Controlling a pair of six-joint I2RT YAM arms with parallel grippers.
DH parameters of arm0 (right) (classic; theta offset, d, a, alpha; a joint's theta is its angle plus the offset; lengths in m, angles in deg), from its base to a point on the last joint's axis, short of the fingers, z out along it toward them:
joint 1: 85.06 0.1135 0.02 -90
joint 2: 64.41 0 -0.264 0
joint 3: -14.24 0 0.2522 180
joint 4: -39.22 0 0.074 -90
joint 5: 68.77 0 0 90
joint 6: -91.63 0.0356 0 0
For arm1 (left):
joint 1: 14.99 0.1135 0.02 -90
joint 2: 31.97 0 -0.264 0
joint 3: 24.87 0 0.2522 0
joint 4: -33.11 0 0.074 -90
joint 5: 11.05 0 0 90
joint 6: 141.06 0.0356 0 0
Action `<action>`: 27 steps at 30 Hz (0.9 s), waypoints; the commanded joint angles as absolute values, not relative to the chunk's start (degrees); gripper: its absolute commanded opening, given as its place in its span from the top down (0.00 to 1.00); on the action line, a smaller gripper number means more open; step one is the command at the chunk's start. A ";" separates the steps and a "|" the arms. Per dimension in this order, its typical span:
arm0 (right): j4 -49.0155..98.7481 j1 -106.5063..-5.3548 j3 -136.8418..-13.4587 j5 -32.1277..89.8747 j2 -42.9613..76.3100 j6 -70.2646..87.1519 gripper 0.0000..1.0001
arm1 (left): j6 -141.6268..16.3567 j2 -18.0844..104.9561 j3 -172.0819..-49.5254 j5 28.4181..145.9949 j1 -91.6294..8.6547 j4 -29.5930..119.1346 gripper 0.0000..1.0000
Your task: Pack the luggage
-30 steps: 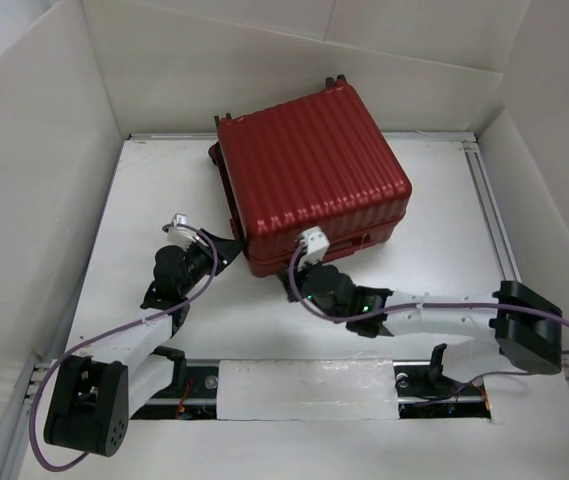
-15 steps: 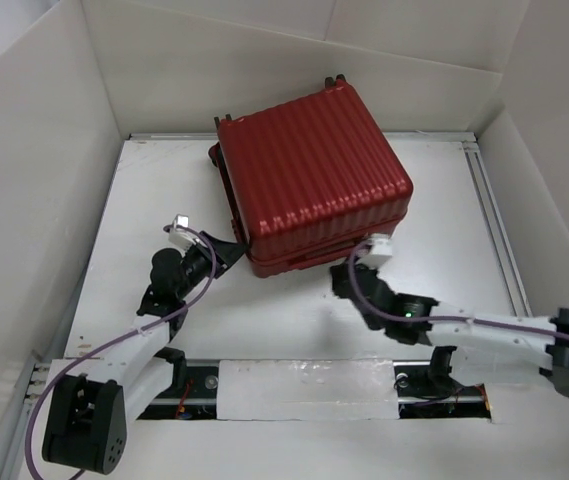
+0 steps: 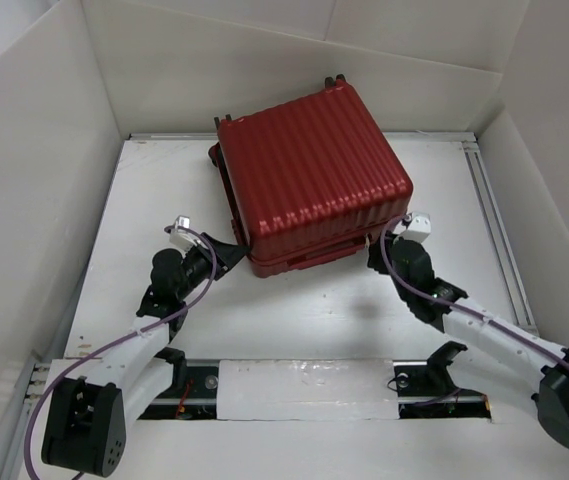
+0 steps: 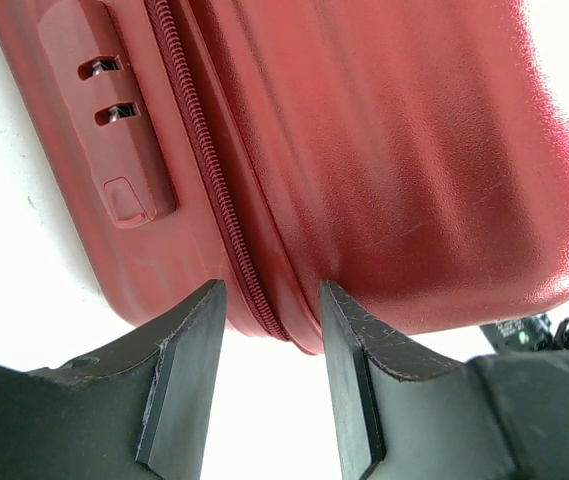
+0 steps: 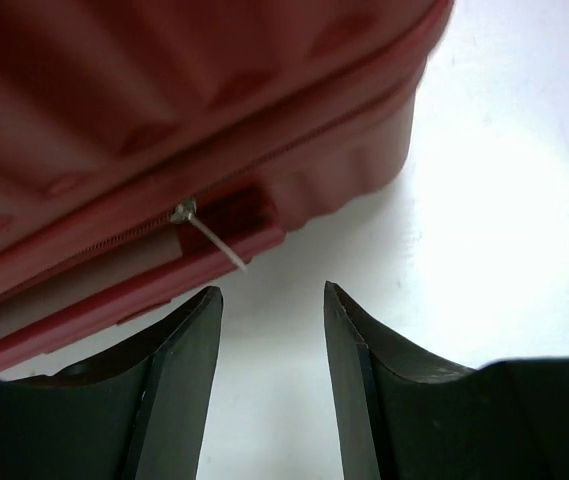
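The luggage (image 3: 309, 180), a red ribbed hard-shell case, lies shut in the middle of the table. My left gripper (image 3: 232, 250) is at its front left corner. In the left wrist view that gripper (image 4: 272, 290) stands open, its tips either side of the zipper seam (image 4: 214, 200), below the lock panel (image 4: 114, 130); contact is unclear. My right gripper (image 3: 378, 247) is at the front right corner. In the right wrist view it (image 5: 271, 290) is open and empty over white table. A thin metal zipper pull (image 5: 212, 236) hangs free just beyond its left fingertip.
White walls box in the table (image 3: 294, 310) on the left, back and right. A metal rail (image 3: 492, 215) runs along the right side. The arm bases and a taped rail (image 3: 304, 388) line the near edge.
My right gripper slid right along the case's front from the middle to the right corner and went from shut to open as it neared the zipper pull. The left arm barely moved.
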State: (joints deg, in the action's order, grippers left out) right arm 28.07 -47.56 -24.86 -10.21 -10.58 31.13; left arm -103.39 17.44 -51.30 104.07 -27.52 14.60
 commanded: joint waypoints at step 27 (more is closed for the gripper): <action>42.25 -58.43 -31.68 18.16 -0.69 12.26 0.59 | -101.94 20.41 -52.96 104.96 -28.00 11.45 0.61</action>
State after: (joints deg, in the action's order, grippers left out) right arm 38.98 -58.10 -29.10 16.96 -1.34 13.33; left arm -102.91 20.04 -51.32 103.81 -27.50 13.62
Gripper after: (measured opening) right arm 0.414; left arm 0.389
